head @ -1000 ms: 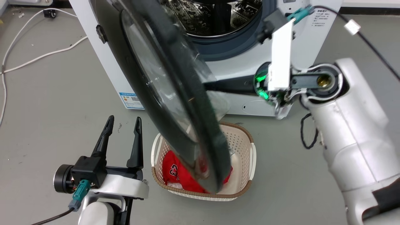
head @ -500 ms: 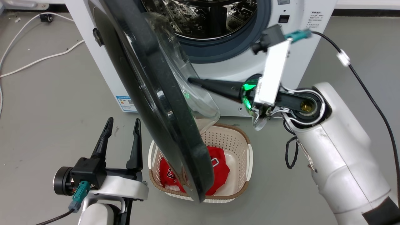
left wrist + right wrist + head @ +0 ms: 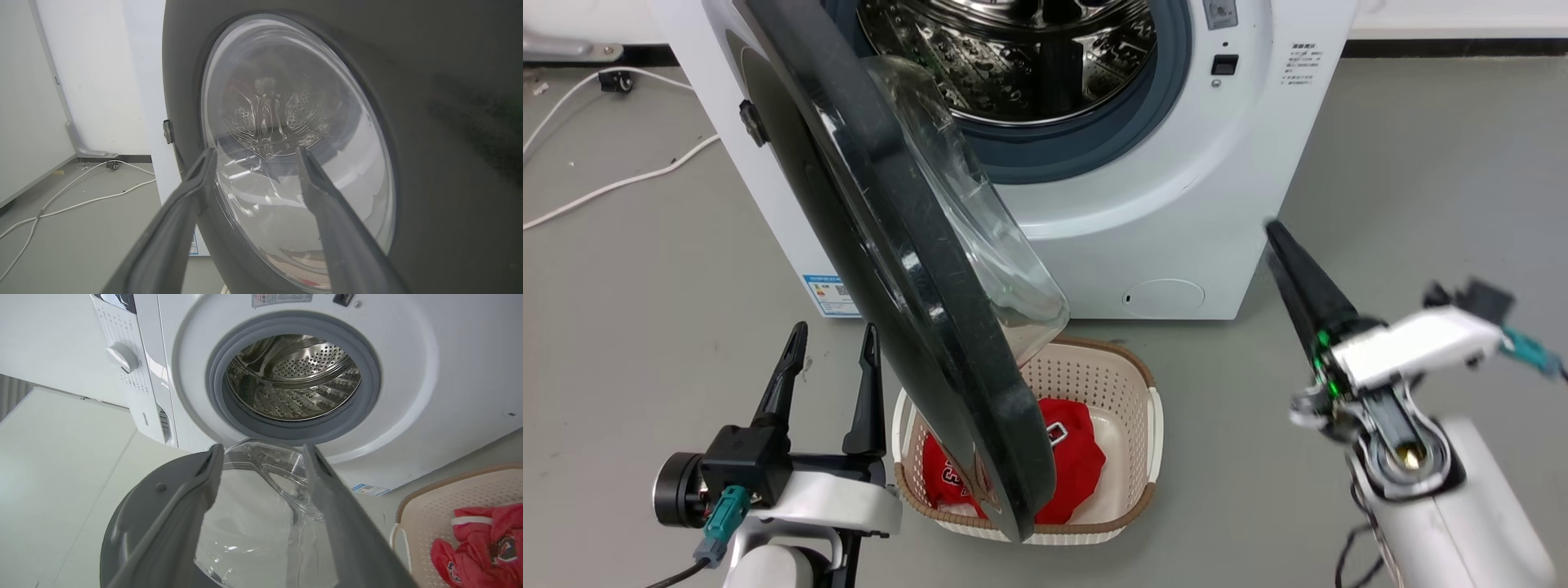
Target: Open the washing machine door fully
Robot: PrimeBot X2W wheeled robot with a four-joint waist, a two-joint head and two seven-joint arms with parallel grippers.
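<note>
Washing machine door (image 3: pixel 907 318) hanging wide open, both grippers off it.
It is leaning well out from the washing machine (image 3: pixel 1176 204), its lower edge reaching over the basket (image 3: pixel 1152 408), so the opening step is looking nearly done. The right gripper (image 3: pixel 1278 245) is swinging away at the right, fingers spread and empty. The left gripper (image 3: pixel 836 335) is hovering open and empty beside the outer face. Any hinge travel left is probably calling for an outward nudge on the inner rim.

Cropped by the head view's top edge — upper washing machine door (image 3: pixel 915 269) and drum (image 3: pixel 1013 65). Behind the door, half-hidden: cream basket (image 3: pixel 1154 425), red garment (image 3: pixel 1078 457). Too small to read: blue label sticker (image 3: pixel 829 296). Blurred — right gripper (image 3: pixel 1278 241), fingers overlapping in the head view.
</note>
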